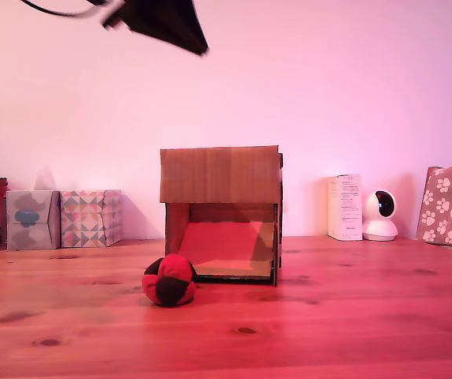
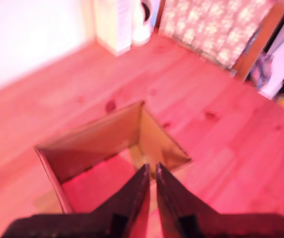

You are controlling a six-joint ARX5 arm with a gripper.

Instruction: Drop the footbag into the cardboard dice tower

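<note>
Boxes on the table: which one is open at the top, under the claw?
The brown cardboard dice tower at the centre, with the footbag at its front; the patterned boxes and white carton look closed.

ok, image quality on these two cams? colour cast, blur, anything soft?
Exterior view: strong pink-red cast across wall and table; footbag and cardboard dice tower fairly sharp, the arm at the top edge smeared by motion blur. Wrist view: same red cast, soft throughout; the tool and the tower's open top blurred, the background washed out.
</note>
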